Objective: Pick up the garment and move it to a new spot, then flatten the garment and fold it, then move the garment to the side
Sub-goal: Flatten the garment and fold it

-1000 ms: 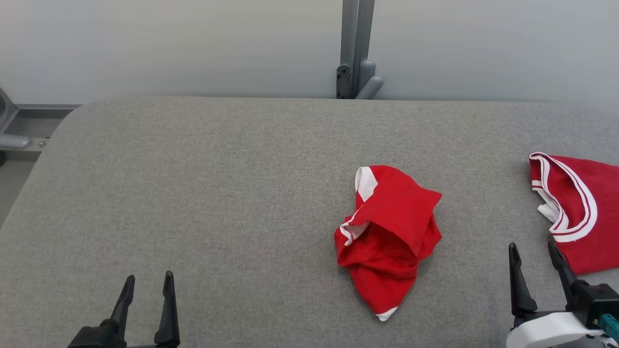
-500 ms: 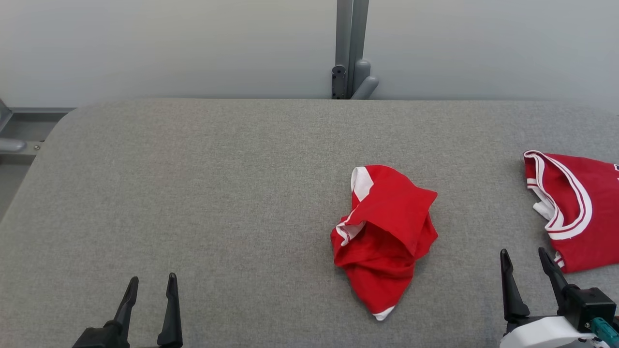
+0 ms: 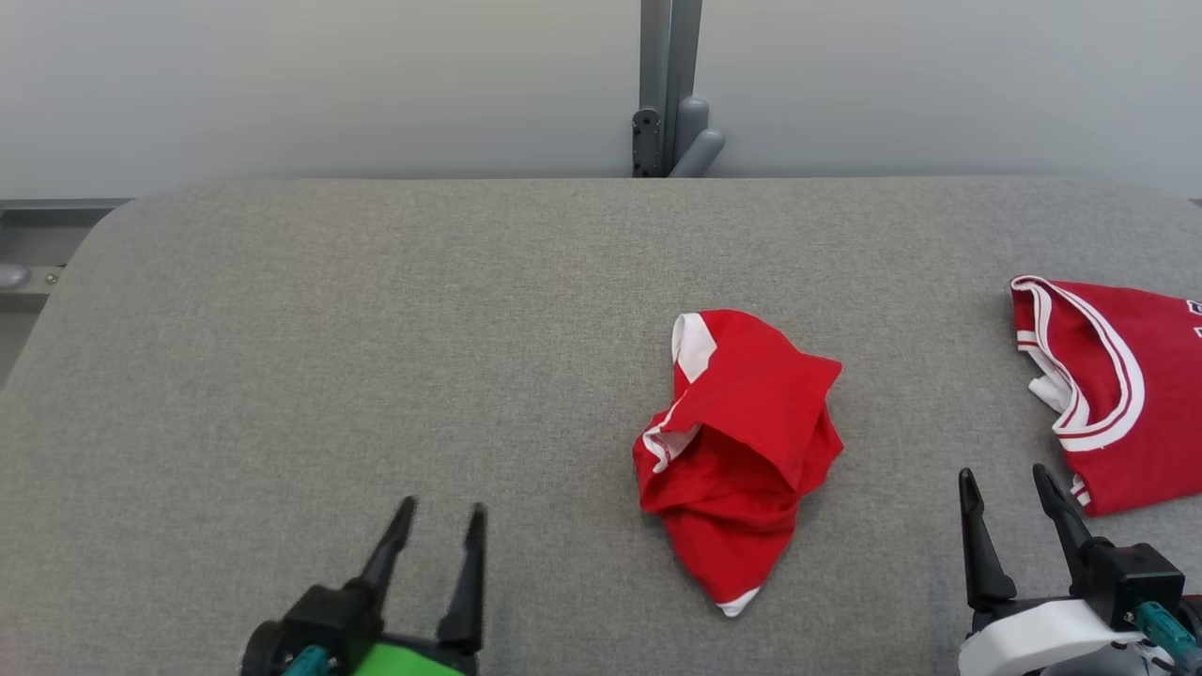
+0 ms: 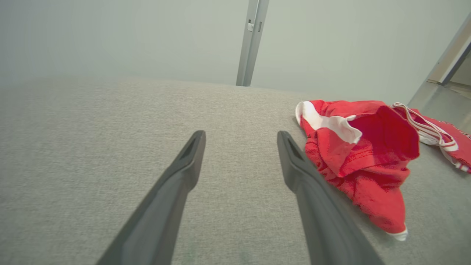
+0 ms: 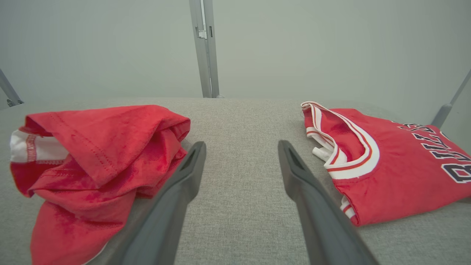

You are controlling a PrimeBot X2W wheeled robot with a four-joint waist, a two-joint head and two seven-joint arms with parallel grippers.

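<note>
A crumpled red garment (image 3: 742,451) with white trim lies in a heap right of the middle of the grey padded table (image 3: 376,329). My left gripper (image 3: 441,507) is open and empty above the table, well to the left of the heap. In the left wrist view the garment (image 4: 364,158) lies just right of the left gripper (image 4: 240,135). My right gripper (image 3: 1003,472) is open and empty at the lower right, apart from the heap. In the right wrist view the garment (image 5: 92,154) sits left of the right gripper (image 5: 241,144).
A folded red jersey (image 3: 1127,394) with white and dark red stripes lies at the table's right edge, close to my right gripper; the right wrist view shows this jersey (image 5: 397,165) with dark lettering. A grey post (image 3: 662,84) stands behind the table's far edge.
My left gripper has come forward and to the right, toward the garment. The whole head picture has drifted slightly left, so the camera moved. The garment lies as before.
</note>
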